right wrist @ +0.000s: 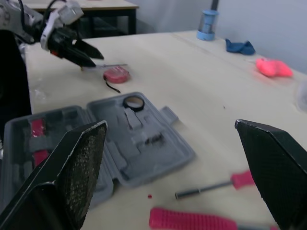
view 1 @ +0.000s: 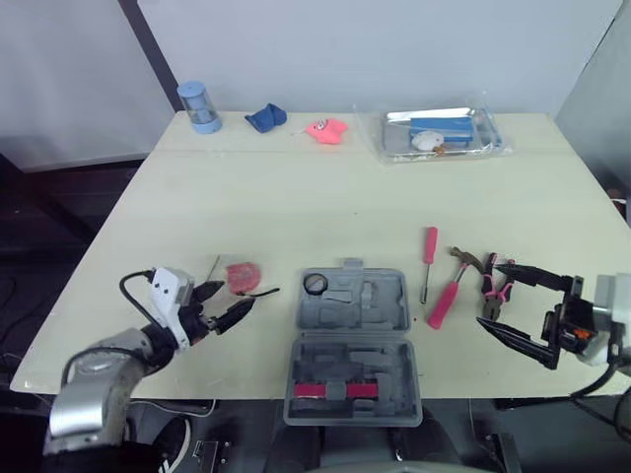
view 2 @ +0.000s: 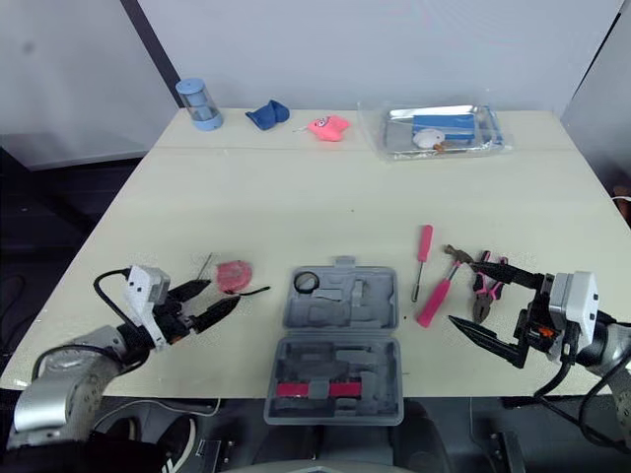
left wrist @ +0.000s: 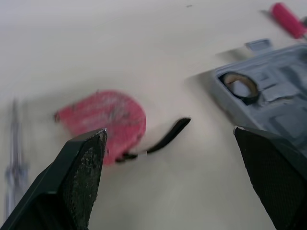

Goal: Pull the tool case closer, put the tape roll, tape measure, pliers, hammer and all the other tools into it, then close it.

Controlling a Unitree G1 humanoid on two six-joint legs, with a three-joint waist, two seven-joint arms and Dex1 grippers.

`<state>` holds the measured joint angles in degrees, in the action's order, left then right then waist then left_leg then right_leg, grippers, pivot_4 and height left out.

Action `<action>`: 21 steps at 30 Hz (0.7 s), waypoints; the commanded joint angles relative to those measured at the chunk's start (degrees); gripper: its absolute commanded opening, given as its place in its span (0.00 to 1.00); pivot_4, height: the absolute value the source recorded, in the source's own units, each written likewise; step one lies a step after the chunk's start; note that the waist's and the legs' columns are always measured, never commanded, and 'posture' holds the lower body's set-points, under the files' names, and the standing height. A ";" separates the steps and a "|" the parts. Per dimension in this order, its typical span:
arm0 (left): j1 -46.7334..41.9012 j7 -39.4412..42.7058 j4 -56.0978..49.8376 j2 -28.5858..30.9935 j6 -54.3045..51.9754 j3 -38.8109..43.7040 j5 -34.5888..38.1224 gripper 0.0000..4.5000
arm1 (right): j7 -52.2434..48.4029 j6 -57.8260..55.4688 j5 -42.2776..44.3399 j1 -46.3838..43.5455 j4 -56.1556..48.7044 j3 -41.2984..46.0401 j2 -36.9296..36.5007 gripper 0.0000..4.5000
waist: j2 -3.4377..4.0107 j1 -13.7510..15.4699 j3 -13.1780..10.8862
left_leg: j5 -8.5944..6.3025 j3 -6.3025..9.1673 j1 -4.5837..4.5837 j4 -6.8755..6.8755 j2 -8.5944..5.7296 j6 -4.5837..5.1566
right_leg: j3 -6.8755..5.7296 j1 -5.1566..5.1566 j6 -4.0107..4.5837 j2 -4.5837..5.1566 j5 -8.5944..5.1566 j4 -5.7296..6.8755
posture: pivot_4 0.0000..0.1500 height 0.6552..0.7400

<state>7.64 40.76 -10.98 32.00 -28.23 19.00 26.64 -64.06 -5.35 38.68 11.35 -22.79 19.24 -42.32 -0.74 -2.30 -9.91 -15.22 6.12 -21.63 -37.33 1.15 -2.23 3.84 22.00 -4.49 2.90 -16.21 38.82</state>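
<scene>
The grey tool case [view 1: 353, 340] lies open at the table's front centre, a black tape roll [view 1: 315, 284] in its far tray. Left of it rests a red tape measure [view 1: 243, 275] with a black strap, a thin metal tool [view 1: 212, 268] beside it. My left gripper [view 1: 237, 296] is open just in front of the tape measure, not touching it. Right of the case lie a red screwdriver [view 1: 428, 258], a pink-handled hammer [view 1: 449, 296] and pliers [view 1: 493, 288]. My right gripper [view 1: 488, 296] hangs open over the pliers, holding nothing.
Along the far edge stand a blue cylinder [view 1: 200, 106], a blue cloth [view 1: 265, 117], a pink object [view 1: 325, 129] and a clear plastic pack [view 1: 439, 133]. The wide middle of the table [view 1: 296, 197] is bare. The case sits near the front edge.
</scene>
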 commanded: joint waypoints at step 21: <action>-4.89 -39.04 -9.41 -22.69 -12.75 -4.28 -7.42 0.99 | -2.75 -0.81 -0.71 -4.02 -0.71 -2.45 -0.04 1.00 | -0.07 0.63 0.02 | 0.00 0.10 -0.05 -0.04 -0.09 -0.01 | -0.07 -0.02 0.00 0.01 0.00 -0.04 | 1.00 1.00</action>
<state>3.20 2.28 -19.94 9.15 -40.91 14.67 19.79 -66.90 -6.84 37.85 7.47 -22.40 16.40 -42.48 -0.81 -1.66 -9.88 -15.21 6.22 -21.67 -37.37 1.06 -2.24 3.77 21.98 -4.49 2.90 -16.21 38.79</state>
